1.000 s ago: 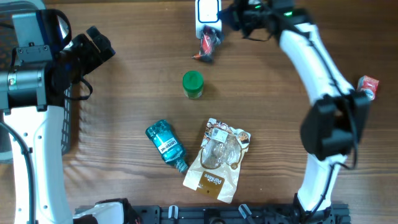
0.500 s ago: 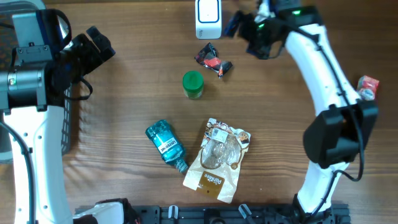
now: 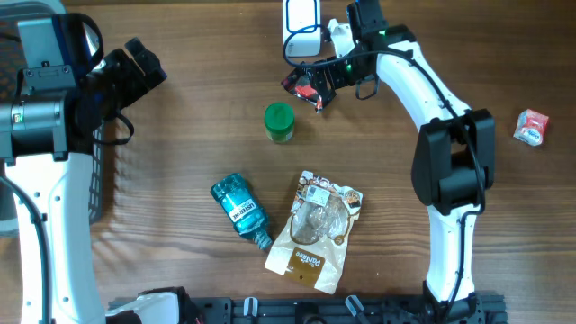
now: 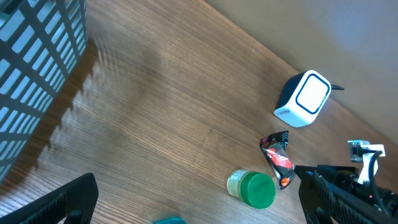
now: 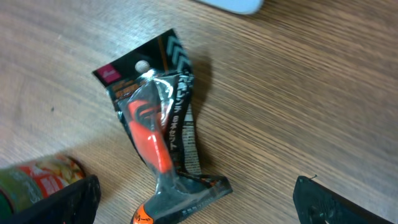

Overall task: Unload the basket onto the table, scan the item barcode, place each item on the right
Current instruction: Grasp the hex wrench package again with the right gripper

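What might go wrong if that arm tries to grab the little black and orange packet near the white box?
The packet lies flat and crumpled, so the open right tool may slip off it or scrape the table. The green-lidded jar stands close by; a wide finger might knock it over.

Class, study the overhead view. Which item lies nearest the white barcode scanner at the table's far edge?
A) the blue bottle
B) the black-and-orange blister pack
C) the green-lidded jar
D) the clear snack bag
B: the black-and-orange blister pack lies just below the white scanner. The green-lidded jar sits farther off, and the blue bottle and the snack bag farther still.
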Action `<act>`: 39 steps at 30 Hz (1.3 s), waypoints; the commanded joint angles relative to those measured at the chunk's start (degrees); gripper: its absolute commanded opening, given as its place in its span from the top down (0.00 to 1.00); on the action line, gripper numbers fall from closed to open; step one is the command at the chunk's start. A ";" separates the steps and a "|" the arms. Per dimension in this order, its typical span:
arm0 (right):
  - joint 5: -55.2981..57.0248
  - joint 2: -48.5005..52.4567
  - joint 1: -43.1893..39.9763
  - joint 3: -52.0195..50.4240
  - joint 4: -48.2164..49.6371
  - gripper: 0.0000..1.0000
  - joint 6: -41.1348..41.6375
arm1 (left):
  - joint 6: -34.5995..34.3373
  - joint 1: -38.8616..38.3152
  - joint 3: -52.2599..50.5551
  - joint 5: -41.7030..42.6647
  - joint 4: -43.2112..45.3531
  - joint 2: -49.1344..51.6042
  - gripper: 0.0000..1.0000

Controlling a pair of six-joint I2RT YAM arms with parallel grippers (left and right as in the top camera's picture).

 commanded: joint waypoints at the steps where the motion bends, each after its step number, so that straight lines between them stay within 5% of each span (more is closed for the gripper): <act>1: 0.35 1.55 2.93 -0.37 0.28 0.00 -8.39 | 0.74 0.31 0.28 -0.57 0.13 0.22 0.00; 14: 17.44 9.75 8.04 -0.37 3.26 0.02 -9.66 | 0.74 0.31 0.28 -0.57 0.13 0.22 0.00; 18: 19.78 9.75 8.04 -0.37 4.83 0.17 -9.77 | 0.74 0.31 0.28 -0.57 0.13 0.22 0.00; 22: 19.89 9.75 8.04 -0.37 6.29 0.52 -7.41 | 0.74 0.31 0.28 -0.57 0.13 0.22 0.00; 28: 19.96 9.73 8.04 -0.33 6.93 0.74 -2.01 | 0.74 0.31 0.28 -0.57 0.13 0.22 0.00; 29: 20.13 9.68 8.02 -0.28 6.45 0.83 0.33 | 0.74 0.31 0.28 -0.57 0.13 0.22 0.00; 39: 20.74 2.25 4.96 1.01 -6.14 0.90 10.95 | 0.74 0.31 0.28 -0.57 0.15 0.22 0.00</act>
